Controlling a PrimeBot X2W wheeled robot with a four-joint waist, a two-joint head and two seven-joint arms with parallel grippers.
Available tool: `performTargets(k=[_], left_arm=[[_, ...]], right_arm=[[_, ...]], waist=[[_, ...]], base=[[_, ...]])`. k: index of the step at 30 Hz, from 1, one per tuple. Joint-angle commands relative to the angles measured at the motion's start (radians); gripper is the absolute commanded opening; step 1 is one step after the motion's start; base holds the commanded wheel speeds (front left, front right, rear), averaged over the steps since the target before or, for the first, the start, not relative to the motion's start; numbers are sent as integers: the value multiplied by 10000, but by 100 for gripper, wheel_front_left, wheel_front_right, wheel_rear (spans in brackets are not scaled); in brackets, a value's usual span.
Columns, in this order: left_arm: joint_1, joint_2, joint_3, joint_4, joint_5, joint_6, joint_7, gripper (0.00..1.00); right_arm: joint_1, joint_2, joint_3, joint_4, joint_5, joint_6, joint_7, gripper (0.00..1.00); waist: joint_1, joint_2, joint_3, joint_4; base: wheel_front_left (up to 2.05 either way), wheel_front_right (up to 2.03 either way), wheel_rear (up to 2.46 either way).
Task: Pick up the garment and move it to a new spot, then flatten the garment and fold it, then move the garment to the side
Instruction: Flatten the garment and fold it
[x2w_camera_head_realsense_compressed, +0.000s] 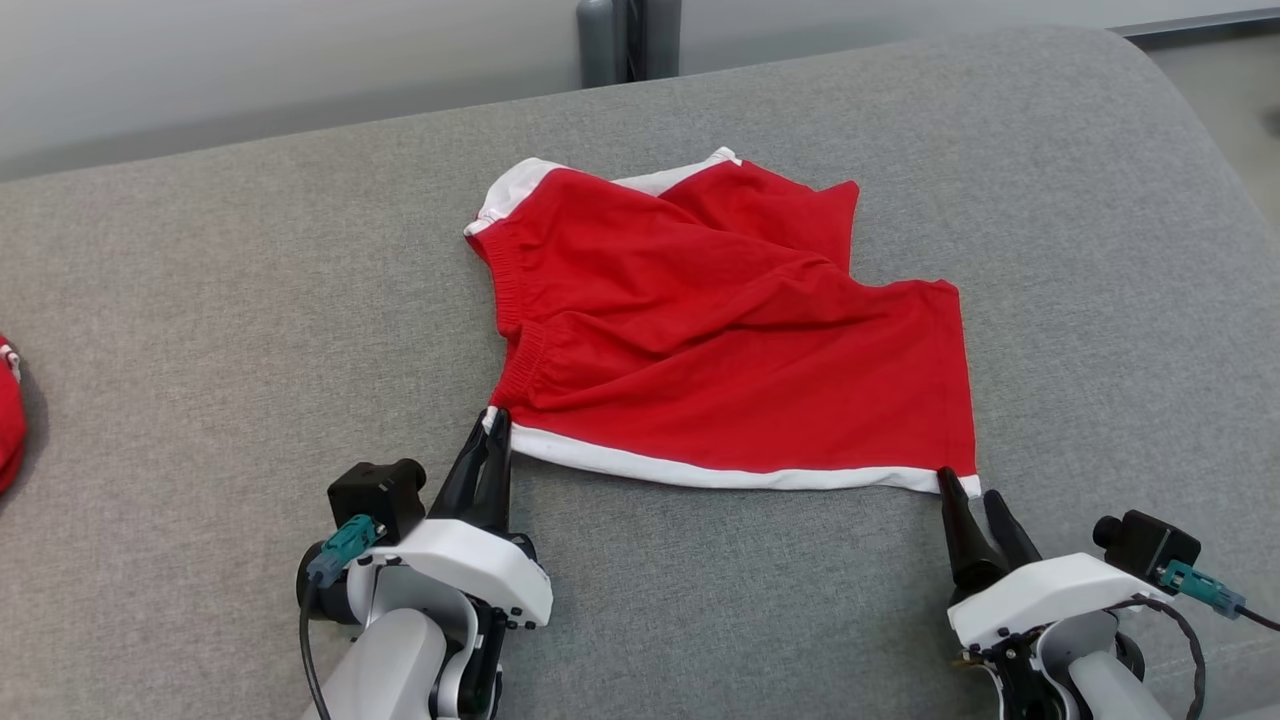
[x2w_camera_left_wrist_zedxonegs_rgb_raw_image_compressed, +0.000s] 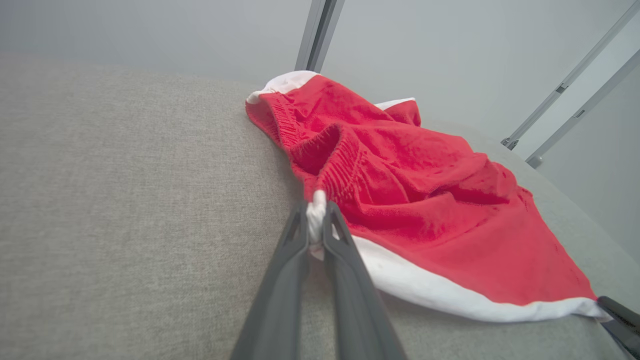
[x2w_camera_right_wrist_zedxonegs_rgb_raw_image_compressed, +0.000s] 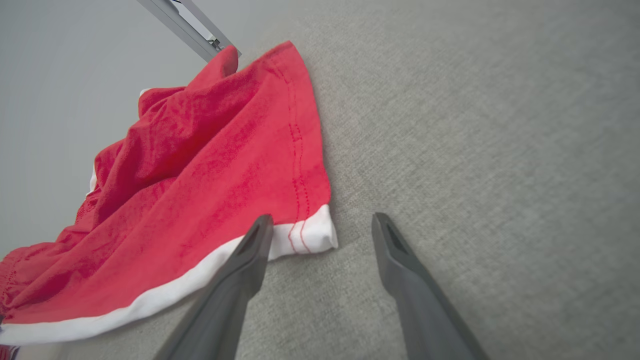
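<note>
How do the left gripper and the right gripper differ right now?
The left gripper is shut on the red shorts' waistband corner; the right gripper is open, holding nothing. The left's fingers press together; the right's stand apart at the hem corner. Both rest low at the shorts' near white edge.

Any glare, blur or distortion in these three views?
Head view: even light, no glare, garment sharp. Left wrist view: wide-angle stretch, left gripper soft near the lens. Right wrist view: right gripper slightly soft, cushion weave crisp.
</note>
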Motion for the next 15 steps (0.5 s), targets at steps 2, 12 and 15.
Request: performTargets(k=[2, 12, 15], left_arm=[[49, 51, -5, -70, 43, 48, -11, 0], [142, 50, 5, -202, 33, 86, -11, 0], [246, 50, -11, -489, -311, -109, -11, 0]], right_arm=[[-4, 77, 253, 337, 323, -1, 175, 100], [-320, -294, 1068, 480, 335, -1, -32, 0], [-454, -494, 979, 137, 310, 0, -285, 0]], waist=[[0, 0, -22, 82], [0, 0, -130, 273], [0, 0, -251, 290]], base=[[0, 0, 0], [0, 0, 0], [0, 0, 0]])
